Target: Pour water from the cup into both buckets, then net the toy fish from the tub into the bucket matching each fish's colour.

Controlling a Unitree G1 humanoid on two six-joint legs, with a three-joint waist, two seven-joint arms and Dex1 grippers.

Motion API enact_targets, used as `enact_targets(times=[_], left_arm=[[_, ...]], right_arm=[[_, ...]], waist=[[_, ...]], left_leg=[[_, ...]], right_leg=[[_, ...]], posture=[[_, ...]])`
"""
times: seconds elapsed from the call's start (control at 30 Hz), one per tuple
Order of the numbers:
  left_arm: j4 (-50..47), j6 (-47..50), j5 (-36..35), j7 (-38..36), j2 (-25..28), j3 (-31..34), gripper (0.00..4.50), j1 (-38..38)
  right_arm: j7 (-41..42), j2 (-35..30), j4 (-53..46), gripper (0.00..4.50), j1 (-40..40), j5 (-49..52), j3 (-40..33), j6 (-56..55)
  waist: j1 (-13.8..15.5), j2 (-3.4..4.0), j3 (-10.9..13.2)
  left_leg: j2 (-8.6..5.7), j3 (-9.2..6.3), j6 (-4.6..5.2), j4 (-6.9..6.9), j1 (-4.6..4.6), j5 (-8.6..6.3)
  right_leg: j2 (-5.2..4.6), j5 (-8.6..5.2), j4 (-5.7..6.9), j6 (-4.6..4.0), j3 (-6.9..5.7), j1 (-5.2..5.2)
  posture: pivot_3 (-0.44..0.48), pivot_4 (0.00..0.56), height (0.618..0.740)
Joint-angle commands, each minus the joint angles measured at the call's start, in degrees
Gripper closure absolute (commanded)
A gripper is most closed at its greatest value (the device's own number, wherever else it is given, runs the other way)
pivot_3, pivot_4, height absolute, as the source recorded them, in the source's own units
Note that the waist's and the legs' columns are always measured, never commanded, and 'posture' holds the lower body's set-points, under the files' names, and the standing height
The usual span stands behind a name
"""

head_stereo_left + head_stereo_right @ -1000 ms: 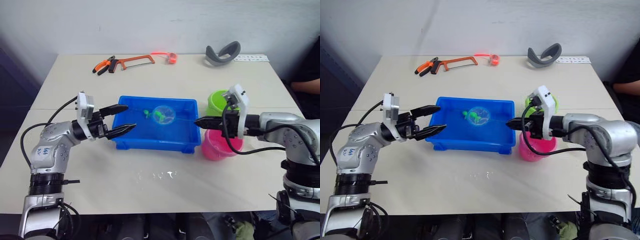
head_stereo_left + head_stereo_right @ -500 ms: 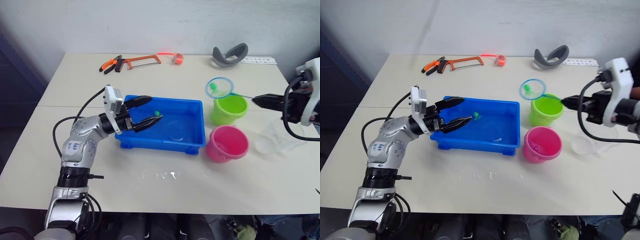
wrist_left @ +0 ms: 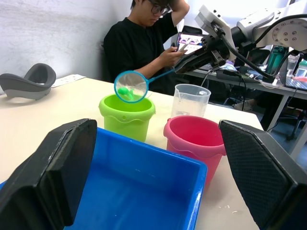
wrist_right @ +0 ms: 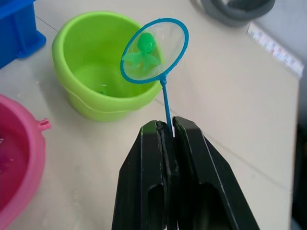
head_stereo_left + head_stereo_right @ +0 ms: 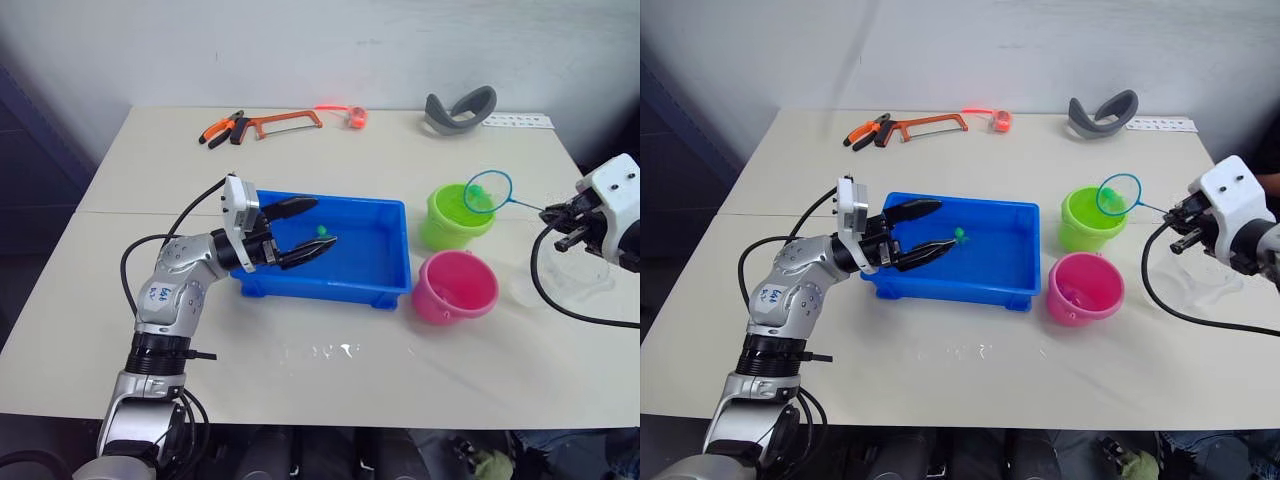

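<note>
Tub (image 5: 380,265) as reference, blue, mid-table, one green fish (image 5: 322,230) lying in it near the far wall; left gripper (image 5: 304,228) sits over tub's left end, fingers spread wide, holding nothing, lower finger reaching in over the tub interior; far side of tub toward the table's back edge: orange-handled pliers (image 5: 214,130), orange hacksaw (image 5: 283,122) and a small orange loop thing (image 5: 350,115), all well apart from tub; right of tub, lime green bucket (image 5: 455,216) on the far side and pink bucket (image 5: 457,287) on the near side, pink one just beside tub's right wall, the two buckets close together; net (image 4: 154,51), blue ring on a thin blue handle, hangs above the green bucket's right-hand rim with a green toy fish (image 4: 144,51) caught in it; right gripper (image 4: 169,132) further right of the buckets, fingers pressed together on the net handle's end; clear cup (image 3: 191,100) stands upright on the table right of the pink bucket, near the right gripper; grey curved headband-like item (image 5: 458,109) at the back of the table, beyond the green bucket; left wrist view also shows a person (image 3: 144,43) in black seated past the table's right end, looking at a phone.
</note>
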Motion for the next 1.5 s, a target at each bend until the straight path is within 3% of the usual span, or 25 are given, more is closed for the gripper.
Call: enact_targets(times=[0.03, 0.2, 0.37, 0.53, 0.7, 0.77, 0.87, 1.03, 1.23, 1.5], left_arm=[[-0.6, -0.8, 0.1, -0.7, 0.4, 0.0, 0.08, -0.8], [0.0, -1.2, 0.4, -1.2, 0.0, -0.7, 0.08, -1.3], [0.4, -1.2, 0.7, -2.2, -0.1, -1.2, 0.08, -1.6], [0.9, -1.4, 0.7, -2.5, -0.3, -1.3, 0.08, -2.0], [0.7, -1.3, 0.2, -2.3, -0.1, -0.7, 0.08, -1.9], [0.7, -1.6, -0.3, -2.9, 0.7, 0.3, 0.08, -1.5], [1.6, -3.5, -2.6, -6.6, 3.8, 4.5, 0.08, 0.5], [6.3, -6.5, -3.1, -12.2, 10.2, 9.4, 0.08, 3.0], [13.1, -10.4, -0.9, -13.5, 18.0, 13.9, 0.08, 5.5], [8.4, -8.0, -2.3, -13.6, 20.2, 14.7, 0.08, 9.8]], right_arm=[[-0.8, -2.1, -1.7, 4.50, 2.8, -6.9, 0.2, -12.2], [-7.3, -4.5, 1.3, 4.50, 7.0, -20.4, 1.9, -31.6], [-19.7, -6.7, 5.6, 4.50, 9.8, -35.2, 2.9, -48.9], [-27.7, -7.7, 9.4, 4.50, 9.9, -44.2, 3.4, -54.6], [-29.1, -7.0, 11.3, 4.50, 8.2, -43.3, 3.1, -58.1], [-23.8, -3.2, 9.2, 4.50, 6.6, -33.2, 1.9, -54.4], [-12.1, 3.5, 1.7, 4.50, 2.3, -11.6, 0.6, -37.8], [-2.3, 5.4, -8.5, 4.50, -3.2, 3.9, 1.7, -16.2], [3.4, 3.7, -15.1, 4.50, -9.6, -0.4, 13.7, -5.9], [4.4, 8.2, -14.9, 4.50, -15.3, -8.7, 24.8, -3.9]], waist=[[0.0, 0.00, 0.0], [0.0, 0.00, 0.0], [-0.1, 0.01, 0.0], [-0.1, 0.01, 0.0], [-0.2, 0.01, 0.0], [-0.2, 0.01, 0.0], [-0.9, -0.01, 0.0], [-1.3, 0.07, 0.0], [-1.3, 0.05, 0.0], [-1.3, 0.04, 0.0]], left_leg=[[0.00, 0.00, 0.00, 0.00, 0.00, 0.00], [-0.01, 0.02, 0.00, 0.00, 0.02, 0.00], [0.01, 0.01, -0.03, 0.01, 0.05, 0.02], [0.01, 0.00, -0.04, 0.01, 0.04, 0.03], [0.03, -0.01, -0.06, 0.01, 0.05, 0.03], [0.03, -0.01, -0.06, 0.00, 0.05, 0.04], [0.15, -0.05, -0.08, 0.03, 0.09, 0.05], [0.21, -0.16, -0.12, 0.04, 0.09, 0.06], [0.15, -0.19, -0.08, 0.05, 0.05, 0.04], [0.08, -0.19, -0.03, 0.04, -0.04, 0.00]], right_leg=[[0.00, 0.00, 0.00, 0.00, 0.00, 0.00], [0.01, 0.01, 0.00, 0.02, -0.01, 0.02], [0.02, 0.00, 0.00, 0.02, 0.02, 0.03], [0.02, 0.00, -0.01, 0.02, 0.14, 0.04], [0.04, 0.00, -0.01, 0.02, 0.26, 0.05], [0.06, 0.00, -0.01, 0.01, 0.26, 0.05], [0.24, 0.01, -0.07, 0.01, 0.22, 0.13], [0.28, 0.01, -0.01, -0.05, 0.23, 0.11], [-0.10, 0.00, -0.04, -0.06, 0.23, 0.09], [-0.19, 0.00, -0.07, -0.05, 0.19, 0.02]], posture=[[0.000, 0.150, 0.740], [0.000, 0.150, 0.740], [0.000, 0.150, 0.740], [0.000, 0.150, 0.740], [0.000, 0.150, 0.740], [0.000, 0.150, 0.740], [0.000, 0.150, 0.740], [0.000, 0.150, 0.740], [0.000, 0.150, 0.740], [0.000, 0.150, 0.740]])
